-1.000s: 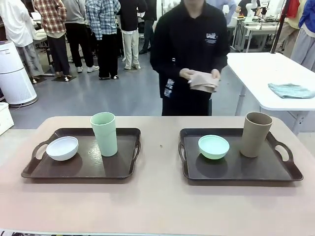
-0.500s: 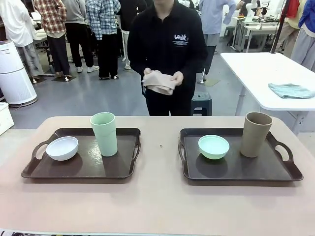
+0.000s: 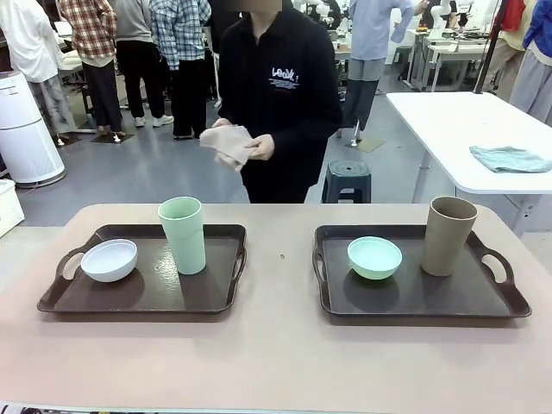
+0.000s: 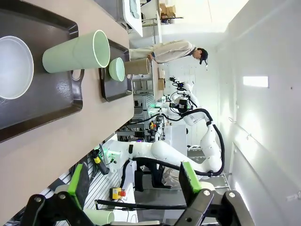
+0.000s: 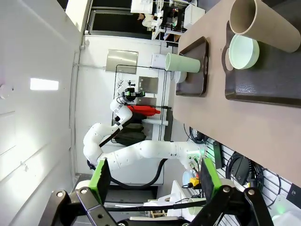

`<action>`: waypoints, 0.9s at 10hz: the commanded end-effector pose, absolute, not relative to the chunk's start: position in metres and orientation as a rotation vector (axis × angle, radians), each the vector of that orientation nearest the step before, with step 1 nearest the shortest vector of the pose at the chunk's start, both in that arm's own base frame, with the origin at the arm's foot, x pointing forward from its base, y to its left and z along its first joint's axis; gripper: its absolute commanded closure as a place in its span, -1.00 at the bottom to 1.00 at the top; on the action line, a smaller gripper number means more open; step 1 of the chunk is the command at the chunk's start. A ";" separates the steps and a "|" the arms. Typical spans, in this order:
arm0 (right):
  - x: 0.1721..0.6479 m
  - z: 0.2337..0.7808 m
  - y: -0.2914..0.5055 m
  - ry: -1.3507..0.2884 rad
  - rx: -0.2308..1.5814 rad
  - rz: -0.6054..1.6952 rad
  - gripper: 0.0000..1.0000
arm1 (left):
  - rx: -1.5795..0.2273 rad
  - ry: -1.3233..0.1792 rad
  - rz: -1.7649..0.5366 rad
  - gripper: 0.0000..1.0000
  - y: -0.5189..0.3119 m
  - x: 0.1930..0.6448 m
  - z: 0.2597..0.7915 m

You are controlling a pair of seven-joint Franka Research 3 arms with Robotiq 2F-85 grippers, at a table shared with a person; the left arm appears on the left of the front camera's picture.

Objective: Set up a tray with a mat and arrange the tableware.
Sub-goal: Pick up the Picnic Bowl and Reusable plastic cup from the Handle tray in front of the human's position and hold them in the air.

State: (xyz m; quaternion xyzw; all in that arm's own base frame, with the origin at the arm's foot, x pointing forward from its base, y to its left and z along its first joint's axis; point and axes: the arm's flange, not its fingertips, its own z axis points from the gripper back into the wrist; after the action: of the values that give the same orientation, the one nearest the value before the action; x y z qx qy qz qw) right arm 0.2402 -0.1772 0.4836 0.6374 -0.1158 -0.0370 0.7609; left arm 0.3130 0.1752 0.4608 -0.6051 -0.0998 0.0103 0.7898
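Standing at the table's (image 3: pixel 276 362) 12 o'clock edge, a person holds a folded beige mat (image 3: pixel 228 143) at waist height. Both hands (image 3: pixel 259 148) grip it, elbows bent, and it is well clear of the tabletop.

- Left gripper (image 4: pixel 134 181): held off the table, green pads spread wide, nothing between them.
- Right gripper (image 5: pixel 154 178): same pose, jaws fully apart and empty, off the table's near side.
- Left tray (image 3: pixel 52 304): dark brown with handles, no mat on it. The white bowl (image 3: pixel 109 259) sits toward 9 o'clock. The mint green cup (image 3: pixel 183 235) stands upright at the bowl's 3 o'clock, apart from it.
- Right tray (image 3: pixel 509 306): matches the first and is also bare of a mat. The mint green bowl (image 3: pixel 374 256) sits toward 9 o'clock. The tan-brown cup (image 3: pixel 448 235) stands upright at that bowl's 3 o'clock, not touching it.

Change since a second ago: the person has stepped from behind the right tray toward the left one, carrying the mat along. It now hangs at about 1 o'clock of the mint green cup. Bowls, cups and trays have not shifted.

Writing: a white logo (image 3: pixel 283 76) on the chest of the person's black shirt, too small to read.
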 end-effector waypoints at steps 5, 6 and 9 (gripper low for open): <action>0.237 0.480 -0.176 -0.257 1.369 -0.062 -1.00 | -1.321 -0.249 0.009 -1.00 0.173 0.312 0.458; 0.237 0.480 -0.176 -0.257 1.369 -0.062 -1.00 | -1.321 -0.249 0.009 -1.00 0.173 0.312 0.458; 0.237 0.480 -0.176 -0.257 1.369 -0.062 -1.00 | -1.321 -0.249 0.009 -1.00 0.173 0.312 0.458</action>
State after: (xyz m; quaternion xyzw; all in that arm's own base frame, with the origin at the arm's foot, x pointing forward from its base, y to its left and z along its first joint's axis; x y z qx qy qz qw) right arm 0.2403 -0.1771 0.4836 0.6373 -0.1158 -0.0369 0.7609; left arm 0.3130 0.1752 0.4608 -0.6050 -0.1000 0.0102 0.7899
